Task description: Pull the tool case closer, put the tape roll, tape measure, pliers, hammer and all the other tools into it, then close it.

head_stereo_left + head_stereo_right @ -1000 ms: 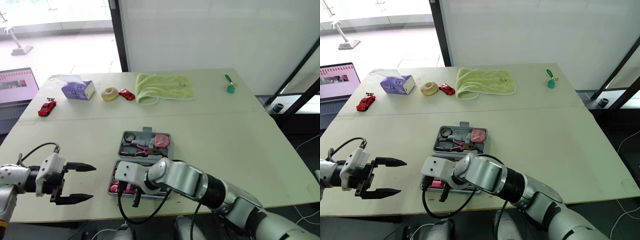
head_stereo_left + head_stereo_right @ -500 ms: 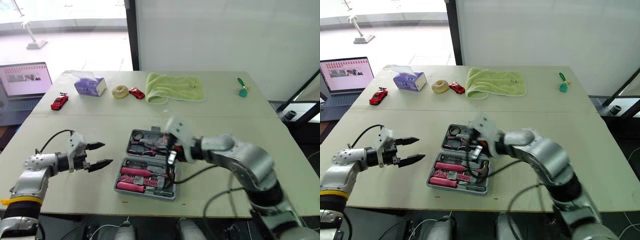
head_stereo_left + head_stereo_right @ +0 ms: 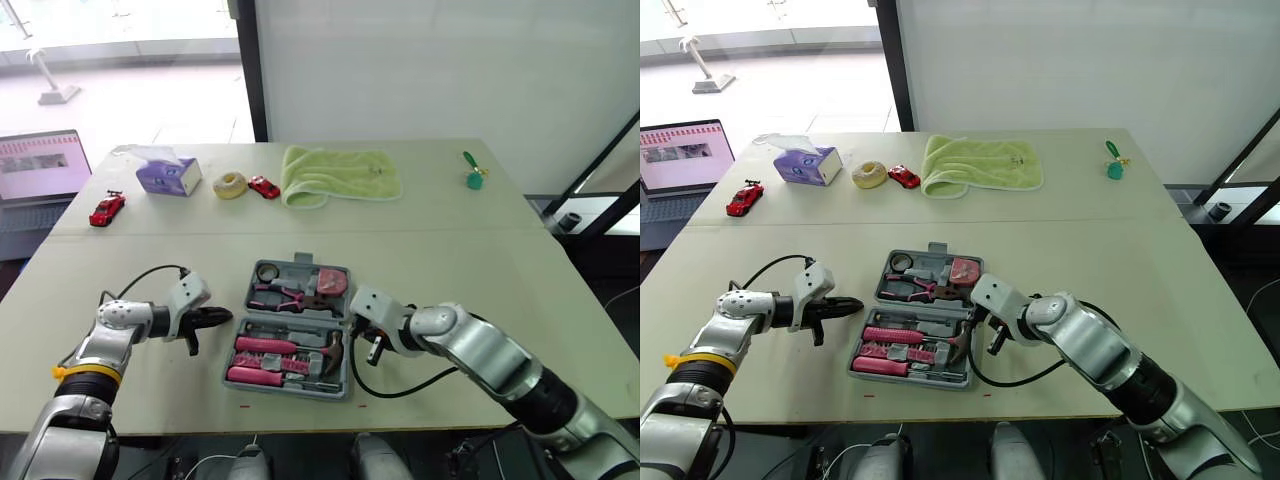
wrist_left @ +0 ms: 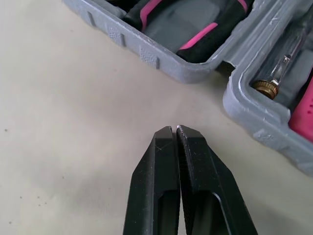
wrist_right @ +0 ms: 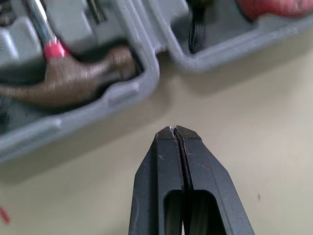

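The left jaws and right jaws, both clenched empty, flank the open tool case [image 4: 146,55] at its hinge, seemingly to pull it closer.

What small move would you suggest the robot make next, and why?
Probably bring the left gripper against the side of the open grey plastic tool case to pull it closer. Both grippers are shut and flank the case near its hinge, the right gripper by the brown-headed hammer, and tools sit in both halves.
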Robot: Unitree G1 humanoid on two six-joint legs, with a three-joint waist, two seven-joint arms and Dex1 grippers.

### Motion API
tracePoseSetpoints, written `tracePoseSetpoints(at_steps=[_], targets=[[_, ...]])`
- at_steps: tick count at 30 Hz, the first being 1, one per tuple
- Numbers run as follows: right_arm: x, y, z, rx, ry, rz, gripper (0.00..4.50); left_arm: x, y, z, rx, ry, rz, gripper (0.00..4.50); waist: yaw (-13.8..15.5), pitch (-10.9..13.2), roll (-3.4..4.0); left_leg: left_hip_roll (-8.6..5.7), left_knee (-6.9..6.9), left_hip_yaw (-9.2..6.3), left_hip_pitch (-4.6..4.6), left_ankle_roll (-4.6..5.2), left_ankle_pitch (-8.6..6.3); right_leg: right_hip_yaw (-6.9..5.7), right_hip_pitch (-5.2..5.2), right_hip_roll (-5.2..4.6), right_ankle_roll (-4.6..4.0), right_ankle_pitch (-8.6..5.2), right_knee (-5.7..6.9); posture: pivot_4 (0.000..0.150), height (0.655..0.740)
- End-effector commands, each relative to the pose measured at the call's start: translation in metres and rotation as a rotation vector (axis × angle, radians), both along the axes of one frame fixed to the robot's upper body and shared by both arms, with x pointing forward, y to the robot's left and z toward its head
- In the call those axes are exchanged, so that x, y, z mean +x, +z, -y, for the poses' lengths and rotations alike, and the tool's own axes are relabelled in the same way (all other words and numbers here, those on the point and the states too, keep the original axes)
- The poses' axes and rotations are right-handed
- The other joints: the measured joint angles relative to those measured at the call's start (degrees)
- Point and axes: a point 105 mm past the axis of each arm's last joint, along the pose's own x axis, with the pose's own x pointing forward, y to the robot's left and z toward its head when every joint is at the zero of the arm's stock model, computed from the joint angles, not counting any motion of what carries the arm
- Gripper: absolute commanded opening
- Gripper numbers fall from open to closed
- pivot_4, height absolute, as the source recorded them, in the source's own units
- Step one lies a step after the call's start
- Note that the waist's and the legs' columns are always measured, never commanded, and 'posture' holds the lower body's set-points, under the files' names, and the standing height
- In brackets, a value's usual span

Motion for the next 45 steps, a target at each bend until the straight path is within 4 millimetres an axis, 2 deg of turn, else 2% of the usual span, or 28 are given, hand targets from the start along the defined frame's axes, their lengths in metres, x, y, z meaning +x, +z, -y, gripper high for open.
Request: tracePoseSetpoints(at_steps=[1,8,12,17,21,25,33,41,45], targets=[[0.007,0.003,-0.004,-0.022,0.007,0.049,0.00,0.004,0.005,0.018,-0.004,-0.042,0.040,0.12,0.2,0.0,0.00,0.00,0.00,0.00,0.00,-0.01,0.00,0.00,0.01,-0.01,0.00,0.00,0.00,0.150,0.7400],[0.012,0.003,-0.018,-0.027,0.048,0.061,0.00,0.002,-0.001,0.056,0.020,-0.122,0.046,0.12,0.6,0.0,0.01,-0.01,0.01,-0.02,0.03,-0.03,0.02,-0.02,0.03,-0.01,0.00,0.00,0.04,0.150,0.7400],[0.012,0.004,-0.024,-0.026,0.078,0.068,0.00,-0.002,0.001,0.065,0.000,-0.134,0.032,0.12,1.2,0.0,0.00,-0.01,0.04,-0.01,0.04,-0.10,0.06,-0.02,0.07,-0.03,0.01,0.00,0.04,0.150,0.7400],[0.004,0.011,-0.039,0.009,0.160,0.073,0.00,-0.023,-0.002,0.052,0.039,-0.153,-0.004,0.12,0.8,0.0,0.01,-0.01,-0.01,-0.01,0.07,-0.10,0.06,-0.01,0.06,-0.02,0.01,0.00,0.04,0.150,0.7400],[-0.011,0.011,-0.047,0.028,0.232,0.059,0.00,-0.033,0.002,0.043,0.047,-0.129,-0.011,0.12,0.4,0.0,0.01,-0.01,-0.07,-0.02,0.08,-0.10,0.06,-0.02,0.04,-0.02,0.00,0.00,0.04,0.150,0.7400],[-0.017,0.009,-0.045,0.025,0.220,0.046,0.00,-0.045,0.001,0.039,0.044,-0.114,-0.031,0.12,-0.2,0.0,0.01,-0.01,-0.11,-0.02,0.09,-0.09,0.05,-0.01,0.04,-0.02,0.00,-0.01,0.02,0.150,0.7400],[-0.035,0.003,-0.041,0.006,0.213,-0.022,0.00,-0.056,0.000,0.047,0.017,-0.108,-0.057,0.12,-0.1,0.0,0.01,-0.01,-0.06,-0.02,0.09,-0.09,0.05,-0.02,0.08,-0.03,0.00,-0.01,0.02,0.150,0.7400],[-0.037,0.000,-0.032,-0.018,0.165,-0.038,0.00,-0.058,0.000,0.059,0.000,-0.132,-0.067,0.12,0.2,0.0,0.00,-0.01,-0.05,-0.02,0.09,-0.09,0.05,-0.02,0.08,-0.04,0.00,-0.01,0.01,0.150,0.7400],[-0.038,0.000,-0.032,-0.008,0.150,-0.046,0.00,-0.058,-0.002,0.058,0.003,-0.133,-0.071,0.12,0.4,0.0,0.00,-0.01,-0.03,-0.02,0.09,-0.09,0.05,-0.02,0.09,-0.03,0.00,-0.01,0.01,0.150,0.7400]])
